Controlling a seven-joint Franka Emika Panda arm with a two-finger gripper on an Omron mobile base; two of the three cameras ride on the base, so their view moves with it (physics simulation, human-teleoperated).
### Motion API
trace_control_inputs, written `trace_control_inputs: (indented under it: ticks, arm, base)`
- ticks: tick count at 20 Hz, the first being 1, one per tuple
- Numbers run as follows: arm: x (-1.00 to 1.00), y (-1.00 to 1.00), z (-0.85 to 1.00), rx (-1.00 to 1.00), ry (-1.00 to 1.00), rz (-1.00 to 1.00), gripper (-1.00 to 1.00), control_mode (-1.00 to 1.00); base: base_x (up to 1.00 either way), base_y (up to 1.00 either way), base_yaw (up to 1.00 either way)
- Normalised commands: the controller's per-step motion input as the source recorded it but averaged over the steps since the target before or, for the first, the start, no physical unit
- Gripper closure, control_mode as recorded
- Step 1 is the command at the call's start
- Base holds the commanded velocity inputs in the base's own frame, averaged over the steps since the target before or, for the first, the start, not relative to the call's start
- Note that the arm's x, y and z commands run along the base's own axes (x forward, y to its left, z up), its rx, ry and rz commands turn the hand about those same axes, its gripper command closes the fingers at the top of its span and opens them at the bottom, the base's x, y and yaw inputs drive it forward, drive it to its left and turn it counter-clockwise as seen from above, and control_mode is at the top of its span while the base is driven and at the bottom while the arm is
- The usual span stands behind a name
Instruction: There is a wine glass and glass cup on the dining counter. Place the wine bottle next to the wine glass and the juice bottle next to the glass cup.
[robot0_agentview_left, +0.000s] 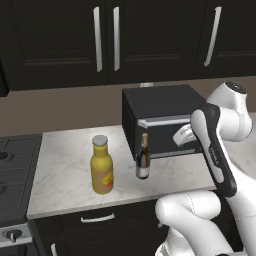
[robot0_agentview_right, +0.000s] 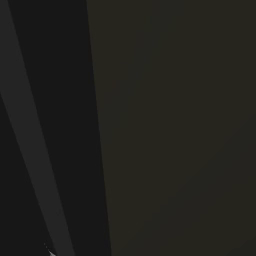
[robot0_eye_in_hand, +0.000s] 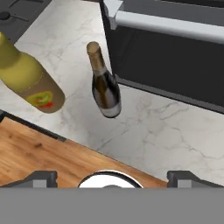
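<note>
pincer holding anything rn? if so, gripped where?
Nothing held. In the hand view the pincer is open, its tips wide apart, above the counter edge. The wine bottle and the juice bottle stand untouched on the marble counter.

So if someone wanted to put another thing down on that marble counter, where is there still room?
Bare marble lies left of the juice bottle toward the stove, and in front of both bottles along the counter edge. It is tight around the wine bottle, which stands close in front of the black oven box.
</note>
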Motion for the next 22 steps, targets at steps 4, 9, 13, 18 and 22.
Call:
trace_control_inputs:
  ticks: [4,9,13,18,22]
  arm:
    - [-0.09,-0.05,-0.16,0.0,-0.05,0.15,-1.0,-1.0]
    - [-0.09,-0.02,-0.18,0.0,-0.07,0.17,-1.0,-1.0]
    - [-0.03,0.0,-0.21,0.0,-0.08,0.17,-1.0,-1.0]
    - [0.0,0.0,-0.24,0.0,-0.12,0.18,-1.0,-1.0]
    - [0.0,0.0,-0.28,0.02,-0.15,0.16,-1.0,-1.0]
  base:
    - [0.0,0.0,0.0]
    - [0.0,0.0,0.0]
    - [0.0,0.0,0.0]
    - [0.0,0.0,0.0]
    - [0.0,0.0,0.0]
